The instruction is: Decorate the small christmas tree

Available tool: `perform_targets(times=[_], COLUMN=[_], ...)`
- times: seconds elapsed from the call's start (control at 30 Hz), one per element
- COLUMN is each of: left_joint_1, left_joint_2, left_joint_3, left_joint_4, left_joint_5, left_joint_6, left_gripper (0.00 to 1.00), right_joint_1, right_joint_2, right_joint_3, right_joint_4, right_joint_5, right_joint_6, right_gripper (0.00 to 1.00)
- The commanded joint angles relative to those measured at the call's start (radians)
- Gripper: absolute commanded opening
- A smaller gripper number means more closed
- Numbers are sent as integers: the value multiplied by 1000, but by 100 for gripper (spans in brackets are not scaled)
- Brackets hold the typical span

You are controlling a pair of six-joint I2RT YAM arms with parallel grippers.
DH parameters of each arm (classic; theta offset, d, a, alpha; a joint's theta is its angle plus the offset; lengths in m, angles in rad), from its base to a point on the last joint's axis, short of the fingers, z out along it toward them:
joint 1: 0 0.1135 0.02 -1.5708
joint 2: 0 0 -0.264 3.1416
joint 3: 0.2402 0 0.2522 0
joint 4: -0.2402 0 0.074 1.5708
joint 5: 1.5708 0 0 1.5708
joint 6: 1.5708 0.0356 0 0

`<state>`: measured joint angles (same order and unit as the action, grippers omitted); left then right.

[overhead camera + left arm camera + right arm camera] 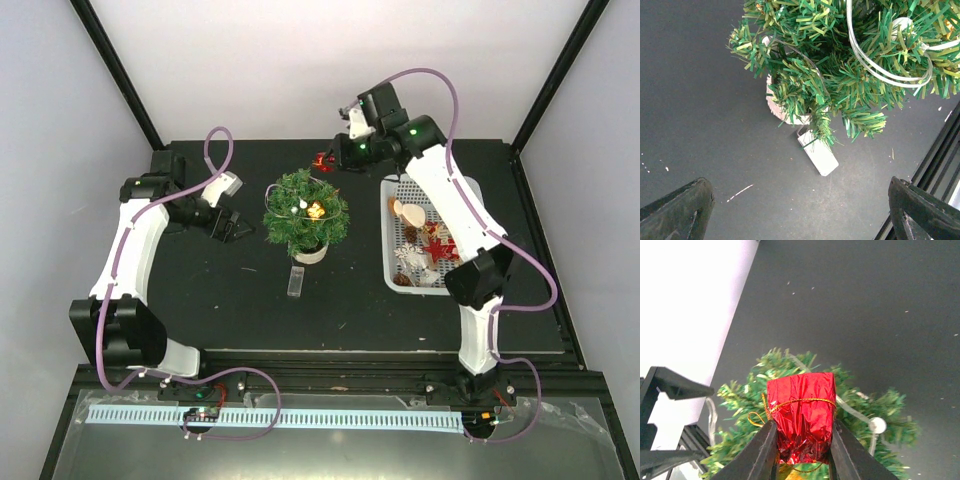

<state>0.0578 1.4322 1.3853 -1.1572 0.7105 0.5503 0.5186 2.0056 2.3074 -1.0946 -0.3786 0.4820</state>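
Right pincer (802, 427) tight on red gift (801, 400), underside hidden; left pincer (800, 202) agape before half-cropped small christmas tree (840, 65)

- left arm (128, 250) bent over the table's (200, 300) left side, left gripper (234, 228) spread wide
- right arm (455, 200) stretched toward the far edge, right gripper (802, 450) clamped on a red gift box (801, 410)

Inspector: Overhead view?
Operator: I have it high over the near edge, looking down on the whole table (230, 310), far off.
Inspector: Wrist views?
Operator: My left one looks down between its fingers (675, 210) at the tree (840, 60), close in. My right one looks along its fingers (757, 455), past a red parcel (801, 415), onto the treetop. All three share that tree.
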Motion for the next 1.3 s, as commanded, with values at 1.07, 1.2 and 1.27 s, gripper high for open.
perform_targets(times=[1.07, 1.2, 1.27], left_joint_1=[6, 6, 5], left_joint_2=[33, 30, 29], left_joint_3=[25, 22, 21], left_joint_4=[-17, -17, -17], left_joint_5=[13, 14, 16], left_joint_6=[-10, -9, -8], left_gripper=[96, 96, 96], right_joint_1=[134, 135, 135], right_joint_2=[-22, -27, -28], right_joint_3=[-102, -117, -122], right_joint_4=[-23, -26, -25], right_joint_5=[49, 59, 58], right_joint_6=[-69, -71, -73], right_gripper=[29, 30, 31])
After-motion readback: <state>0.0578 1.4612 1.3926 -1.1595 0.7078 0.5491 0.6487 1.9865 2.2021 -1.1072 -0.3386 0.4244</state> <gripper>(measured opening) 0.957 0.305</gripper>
